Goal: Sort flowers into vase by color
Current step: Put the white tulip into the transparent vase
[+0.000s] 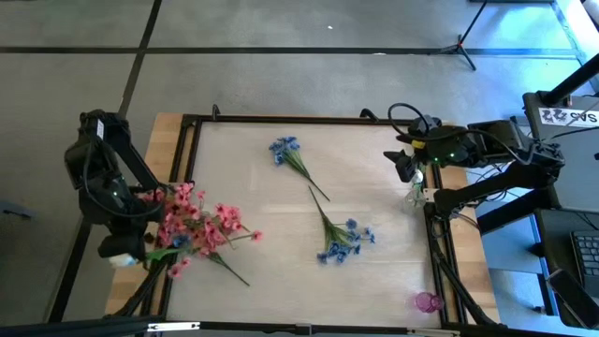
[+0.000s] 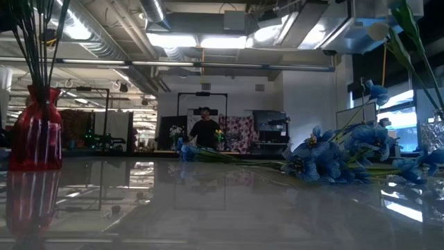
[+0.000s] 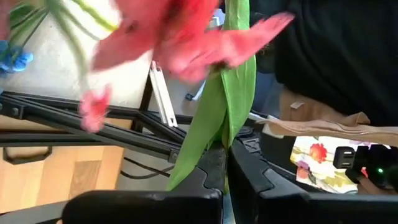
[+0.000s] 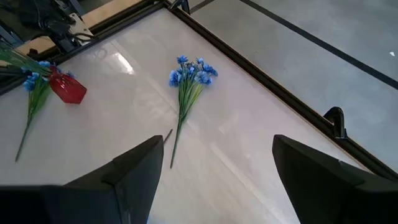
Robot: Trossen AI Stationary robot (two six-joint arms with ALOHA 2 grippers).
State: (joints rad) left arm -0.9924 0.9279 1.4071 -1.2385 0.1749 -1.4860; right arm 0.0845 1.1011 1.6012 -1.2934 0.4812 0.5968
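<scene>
Pink-bloomed sprigs point(image 1: 198, 225) bunch at the table's left edge, and one green stem point(image 1: 227, 269) trails onto the table. A red vase point(image 4: 67, 89) stands there with dark stems rising from it point(image 2: 38, 125). Two blue sprigs lie flat on the table, one far point(image 1: 287, 153) and one near the middle point(image 1: 344, 240). My left gripper point(image 1: 129, 245) is beside the pink bunch, over the left edge, shut on a pink sprig point(image 3: 186, 37). My right gripper point(image 1: 401, 167) hovers open at the table's right edge, touching nothing. It faces the far blue sprig point(image 4: 188, 78). My left gripper pinches a pink sprig between its two fingers by a long green leaf point(image 3: 219, 134) below the bloom. The leaf runs up out of the gap to the blurred pink petals above. The fingers hide the stem below them.
A black frame rail point(image 1: 281, 120) rims the table. A clear glassy vase point(image 1: 415, 193) stands at the right edge under my right arm, and a small pink thing point(image 1: 426, 301) sits at the near right corner. A person point(image 2: 205, 130) stands far behind the table.
</scene>
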